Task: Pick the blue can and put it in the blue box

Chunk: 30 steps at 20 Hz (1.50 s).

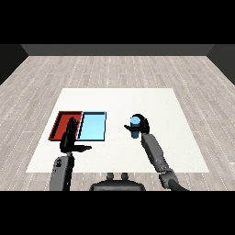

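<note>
**Right hand wrapped on blue can, right of the trays**

Right hand [141, 125] curled round the blue can [135, 125]; fingers wrap the far and right side, thumb pokes out to the left at mid-can. Only the can's top and lower part below the thumb show, the rest is hidden by the hand. Can't tell if the can's base touches the white table [174, 114] or sits just above it. Can looks upright.

Right forearm runs from the hand down to the lower right, cut off at the bottom edge.

Light blue tray [92, 126] lies left of the can, apart from it, bare table between. Red tray [64, 120] sits touching the blue tray's left side.

Left hand [69, 137] holds nothing: fingers straight and pointing up, thumb stuck out to the right. It overlaps the red tray's near right corner and the seam between the trays, hiding that part. Can't tell whether it touches them.
</note>
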### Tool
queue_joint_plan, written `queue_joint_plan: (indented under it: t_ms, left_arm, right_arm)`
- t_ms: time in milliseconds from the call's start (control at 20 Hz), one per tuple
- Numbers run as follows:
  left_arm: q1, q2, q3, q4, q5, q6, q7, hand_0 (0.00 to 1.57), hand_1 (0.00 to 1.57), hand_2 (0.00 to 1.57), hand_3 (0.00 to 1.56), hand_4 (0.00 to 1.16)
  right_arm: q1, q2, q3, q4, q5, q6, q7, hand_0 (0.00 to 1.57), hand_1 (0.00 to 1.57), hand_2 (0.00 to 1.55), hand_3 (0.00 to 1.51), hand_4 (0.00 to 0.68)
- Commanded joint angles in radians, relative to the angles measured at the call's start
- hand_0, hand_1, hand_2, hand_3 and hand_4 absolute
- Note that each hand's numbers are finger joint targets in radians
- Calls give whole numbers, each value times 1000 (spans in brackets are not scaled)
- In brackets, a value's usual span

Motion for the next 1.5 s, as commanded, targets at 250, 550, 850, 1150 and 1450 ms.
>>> queue_joint_plan:
  t_ms: [250, 550, 850, 1150, 1450]
  left_arm:
    - [12, 7, -28, -13, -18, -24, -3, 0, 0, 0, 0, 0]
    - [-36, -39, -66, 29, 24, -28, 80, 0, 0, 0, 0, 0]
    - [-77, -51, -103, 84, 31, -7, 94, 0, 0, 0, 0, 0]
    - [-161, -51, -183, 84, 134, 31, 192, 0, 0, 0, 0, 0]
    - [-183, -51, -256, 162, 92, 108, 186, 0, 0, 0, 0, 0]
  right_arm:
    - [6, -26, 92, -235, 34, 6, 66, 1449, 1449, 1471, 1444, 629]
    - [-89, 4, 209, -243, 8, -98, 77, 1479, 1479, 1454, 1430, 641]
    - [89, -11, 180, -481, 56, -19, 162, 1500, 1500, 1467, 1442, 636]
    - [118, -21, 177, -527, 57, 19, 174, 1478, 1478, 1465, 1440, 630]
    - [78, -11, 179, -529, 76, 13, 216, 1445, 1445, 1463, 1433, 608]
